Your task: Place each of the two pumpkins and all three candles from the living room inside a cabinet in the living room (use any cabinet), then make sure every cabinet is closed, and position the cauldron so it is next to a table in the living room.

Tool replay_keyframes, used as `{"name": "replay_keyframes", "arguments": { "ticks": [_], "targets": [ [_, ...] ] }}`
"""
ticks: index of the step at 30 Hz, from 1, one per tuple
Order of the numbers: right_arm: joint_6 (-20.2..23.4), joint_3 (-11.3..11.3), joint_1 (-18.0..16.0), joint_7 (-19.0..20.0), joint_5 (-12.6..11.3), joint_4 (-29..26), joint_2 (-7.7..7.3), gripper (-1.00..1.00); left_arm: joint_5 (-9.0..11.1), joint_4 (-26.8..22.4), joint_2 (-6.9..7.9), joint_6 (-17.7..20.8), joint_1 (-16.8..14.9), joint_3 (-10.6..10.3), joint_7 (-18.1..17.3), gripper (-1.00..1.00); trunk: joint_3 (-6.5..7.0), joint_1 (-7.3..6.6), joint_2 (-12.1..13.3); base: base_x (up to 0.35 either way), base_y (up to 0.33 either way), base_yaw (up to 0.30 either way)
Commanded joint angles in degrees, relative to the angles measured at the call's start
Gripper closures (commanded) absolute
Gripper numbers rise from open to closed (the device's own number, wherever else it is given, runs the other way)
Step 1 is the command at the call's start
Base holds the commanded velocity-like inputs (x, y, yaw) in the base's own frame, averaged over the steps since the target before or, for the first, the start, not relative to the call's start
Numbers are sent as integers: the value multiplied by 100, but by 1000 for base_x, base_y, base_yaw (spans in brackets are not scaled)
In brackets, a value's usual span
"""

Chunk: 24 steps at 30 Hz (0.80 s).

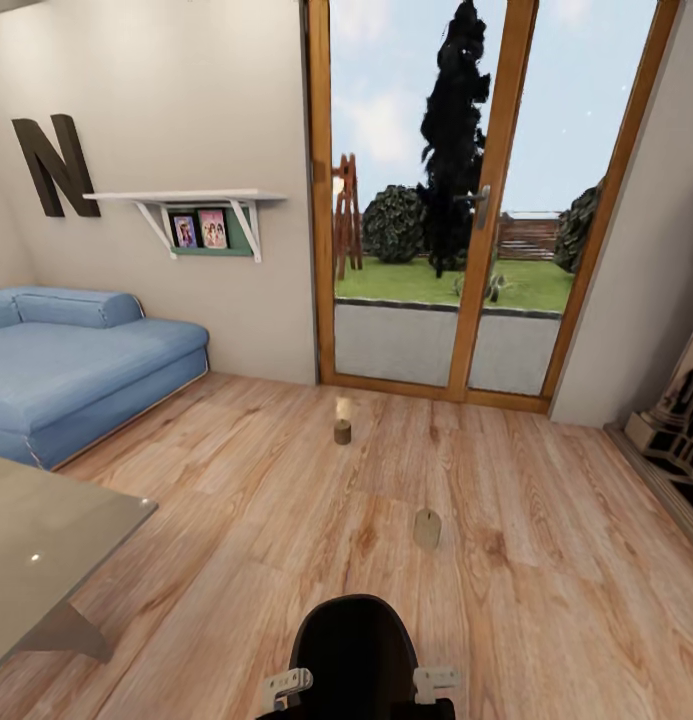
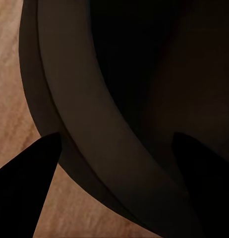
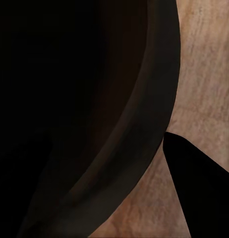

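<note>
Left gripper (image 2: 114, 163) straddling rim of cauldron (image 2: 109, 129): one dark fingertip outside wall, other over dark interior. Right gripper (image 3: 114, 168) same on opposite rim, outer fingertip (image 3: 199, 183) over bare floor (image 3: 208, 74). Both apparently clamped on rim; actual closure cannot be told, contact hidden in shadow.

Head view: cauldron (image 1: 354, 650) at bottom centre, held low in front of trunk, pale wrist fittings either side. Two candles on floor ahead: one mid-frame, right of centre (image 1: 427, 528); one farther, upper centre, before glass door (image 1: 342, 431). Grey table (image 1: 46, 540) at lower left, corner just left of cauldron. Blue sofa (image 1: 76, 370) at left.

Judged step: carrying cauldron toward table. Keep both arms level and moving together, so rim not twisted or spilled from hold. Set down just beside table edge, near lower left, not touching leg. Steer clear of nearer candle.
</note>
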Motion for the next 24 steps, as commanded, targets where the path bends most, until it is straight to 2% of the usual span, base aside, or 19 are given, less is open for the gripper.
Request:
{"name": "replay_keyframes", "arguments": {
  "ticks": [1, 24],
  "targets": [
    [40, 78, -3, 114, -32, -46, -3, 100, 5, 2, 4, 38, 0, 24, -8, 100, 13, -24, 39, 0, 0, 0],
    [40, 78, -3, 117, -40, -47, -3, 100, 9, 3, 3, 38, 0, 24, -5, 100, 426, -529, 961, 0, 0, 0]
  ]
}}
